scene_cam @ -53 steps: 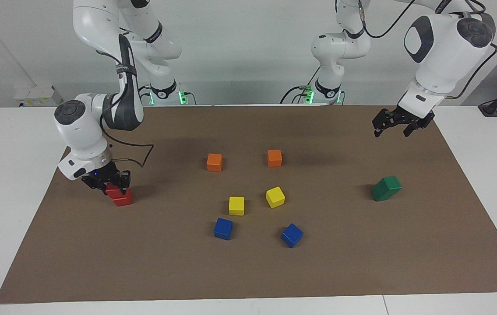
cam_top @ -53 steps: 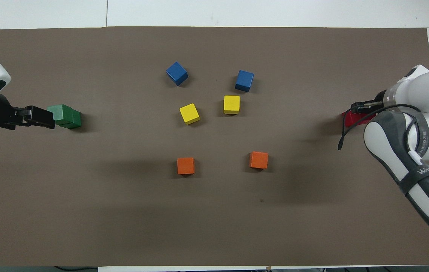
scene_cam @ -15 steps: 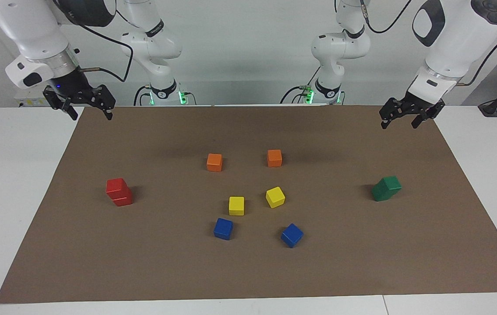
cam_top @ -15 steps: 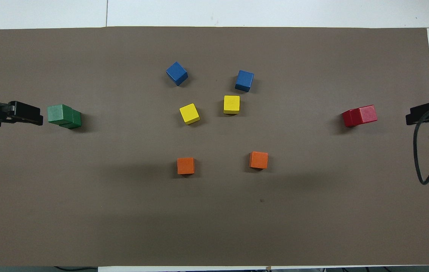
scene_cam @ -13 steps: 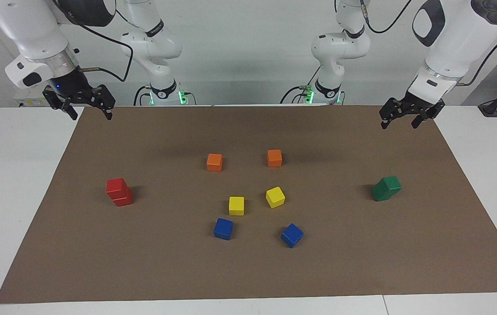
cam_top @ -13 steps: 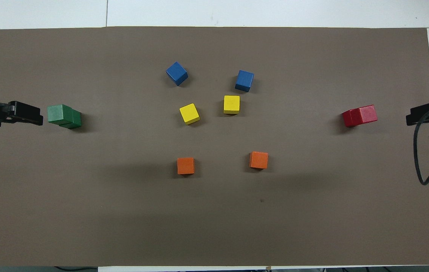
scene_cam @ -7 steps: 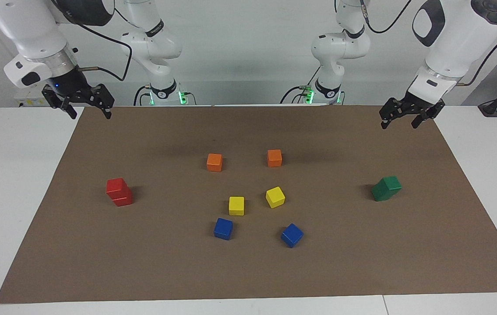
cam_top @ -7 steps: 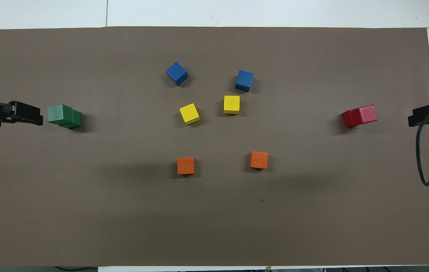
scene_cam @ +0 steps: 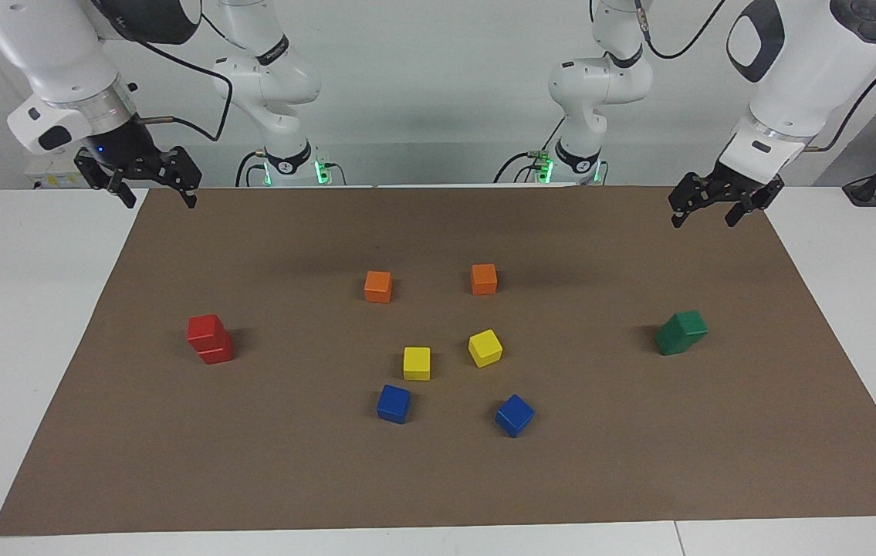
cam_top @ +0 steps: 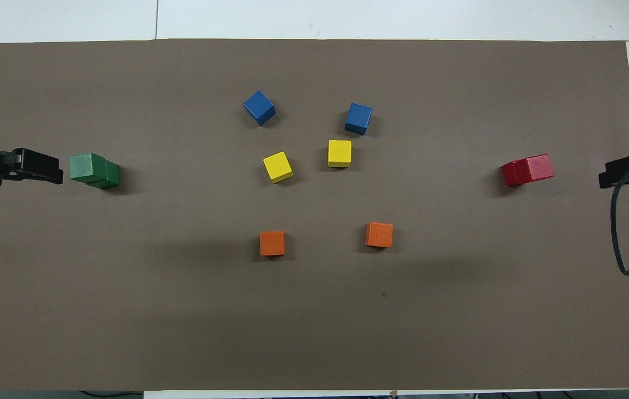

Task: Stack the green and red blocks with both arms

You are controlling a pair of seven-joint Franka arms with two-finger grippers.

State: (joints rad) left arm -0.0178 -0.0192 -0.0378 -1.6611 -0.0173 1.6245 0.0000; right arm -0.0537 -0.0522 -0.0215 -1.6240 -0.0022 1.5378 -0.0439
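Observation:
Two red blocks [scene_cam: 210, 338] stand stacked, the upper one twisted a little on the lower, toward the right arm's end of the mat; from overhead the red stack [cam_top: 527, 170] stands alone. Two green blocks [scene_cam: 681, 332] are stacked the same way toward the left arm's end, and the green stack [cam_top: 94, 170] is also free. My right gripper [scene_cam: 160, 202] hangs open and empty, raised over the mat's edge, well clear of the red stack. My left gripper [scene_cam: 702, 220] is open and empty too, raised over the mat near the green stack without touching it.
In the middle of the brown mat [scene_cam: 438, 479] lie two orange cubes [scene_cam: 378, 286], two yellow cubes [scene_cam: 417, 363] and two blue cubes [scene_cam: 394, 403], all single and apart. White tabletop surrounds the mat.
The right gripper has let go of the upper red block and risen away to the mat's edge. The left gripper lifted slightly. Over the last second almost nothing moves.

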